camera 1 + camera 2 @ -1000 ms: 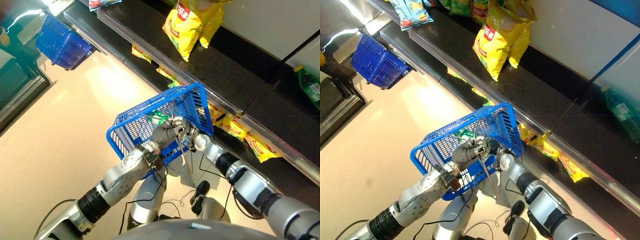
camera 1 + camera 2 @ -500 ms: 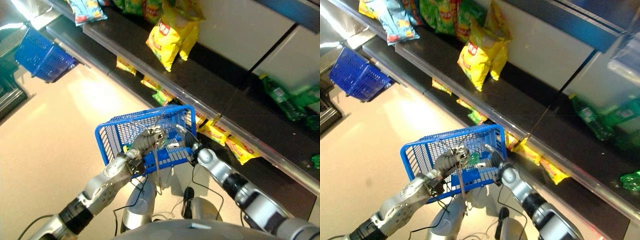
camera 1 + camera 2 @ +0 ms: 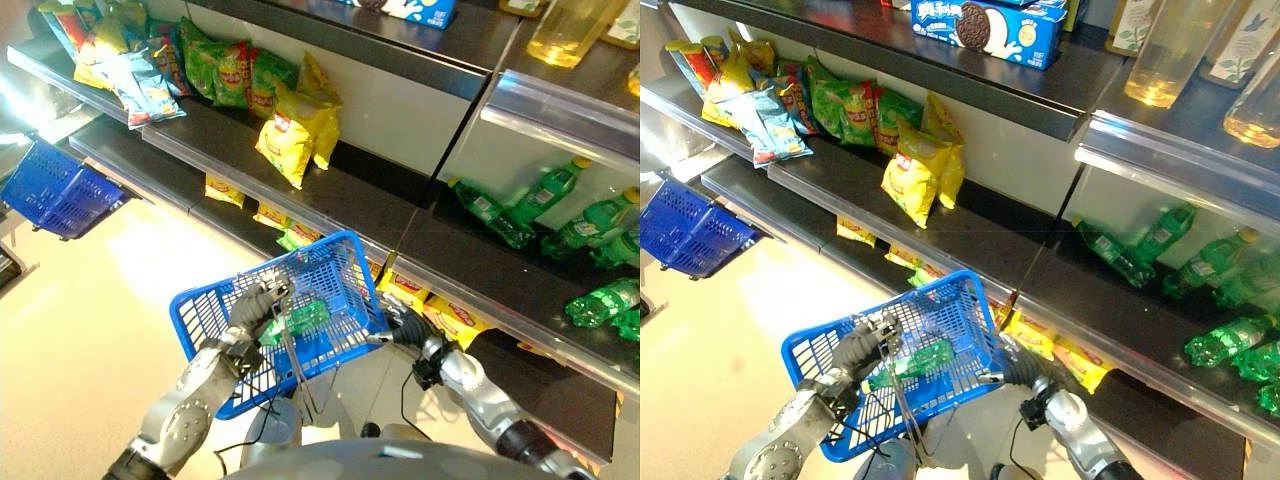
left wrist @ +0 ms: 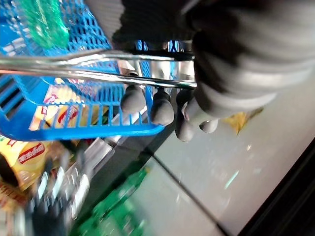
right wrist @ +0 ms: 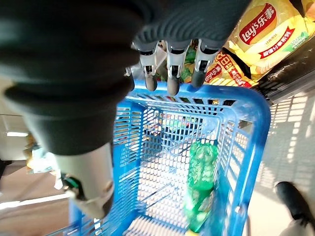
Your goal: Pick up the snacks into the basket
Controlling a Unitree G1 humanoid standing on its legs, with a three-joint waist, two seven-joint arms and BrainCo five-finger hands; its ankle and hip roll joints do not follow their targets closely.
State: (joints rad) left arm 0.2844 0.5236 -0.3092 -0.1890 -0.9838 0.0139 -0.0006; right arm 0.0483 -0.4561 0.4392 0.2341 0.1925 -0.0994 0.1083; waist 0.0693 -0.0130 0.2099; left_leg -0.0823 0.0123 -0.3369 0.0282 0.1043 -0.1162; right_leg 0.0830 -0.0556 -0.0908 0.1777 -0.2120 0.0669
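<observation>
Your left hand [image 3: 258,305] gripped basket [image 3: 352,262] handle; right hand [image 3: 392,318], fingers spread, moved free beside basket. Basket held only green bottle [image 5: 201,184]. Snacks [image 3: 910,170] at 11 o'clock remained unpicked.

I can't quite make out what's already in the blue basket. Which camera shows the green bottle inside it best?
The right wrist view: the green bottle lies in full on the basket floor. Both eye views show it through the mesh and handles; the left wrist view shows part of it.
</observation>
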